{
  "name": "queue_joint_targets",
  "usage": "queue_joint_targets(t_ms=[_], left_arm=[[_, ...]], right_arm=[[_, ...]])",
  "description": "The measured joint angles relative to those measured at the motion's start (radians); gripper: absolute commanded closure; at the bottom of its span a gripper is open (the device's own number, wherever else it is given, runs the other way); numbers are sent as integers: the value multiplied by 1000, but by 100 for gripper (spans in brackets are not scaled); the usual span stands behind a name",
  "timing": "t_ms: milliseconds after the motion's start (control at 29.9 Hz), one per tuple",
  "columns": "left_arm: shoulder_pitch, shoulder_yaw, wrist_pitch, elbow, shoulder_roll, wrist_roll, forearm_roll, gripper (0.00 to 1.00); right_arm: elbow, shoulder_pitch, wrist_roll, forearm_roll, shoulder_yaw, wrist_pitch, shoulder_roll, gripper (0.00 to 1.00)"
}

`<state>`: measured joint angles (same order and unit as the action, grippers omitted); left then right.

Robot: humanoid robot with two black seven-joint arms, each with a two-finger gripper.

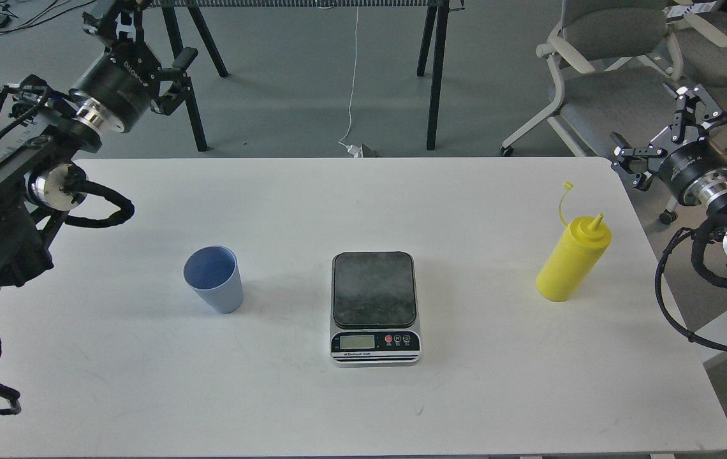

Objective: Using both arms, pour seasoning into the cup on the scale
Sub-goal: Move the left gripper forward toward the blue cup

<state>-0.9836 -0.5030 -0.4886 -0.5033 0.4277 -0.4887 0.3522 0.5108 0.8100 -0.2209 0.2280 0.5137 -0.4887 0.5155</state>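
Nothing of the task looks done yet: the scale [374,306] sits bare at the centre of the table [465,395], the cup [213,278] stands upright at its nine o'clock, well apart, and the seasoning [572,260] stands upright at its three o'clock, cap off its nozzle. The left tool [122,25] at eleven o'clock is open and empty; the right tool [695,105] at two o'clock is spread and empty. Left to do: cup onto scale, bottle lifted, pour.

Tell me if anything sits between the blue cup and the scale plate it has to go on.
Nothing visible does. The cup stands upright left of the scale, with only bare white table between them, and the weighing plate is empty.
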Motion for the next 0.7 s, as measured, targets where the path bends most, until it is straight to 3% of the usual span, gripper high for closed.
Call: queue_joint_targets(t_ms=[167, 401, 702], left_arm=[[-81, 102, 0, -71, 68, 0, 315, 0], [-181, 253, 0, -323, 206, 0, 921, 0], [-188, 376, 0, -437, 192, 0, 1395, 0]], right_arm=[[1, 0, 0, 0, 2, 0, 0, 1], [3, 1, 0, 1, 4, 0, 0, 1], [9, 3, 0, 1, 24, 0, -7, 1]])
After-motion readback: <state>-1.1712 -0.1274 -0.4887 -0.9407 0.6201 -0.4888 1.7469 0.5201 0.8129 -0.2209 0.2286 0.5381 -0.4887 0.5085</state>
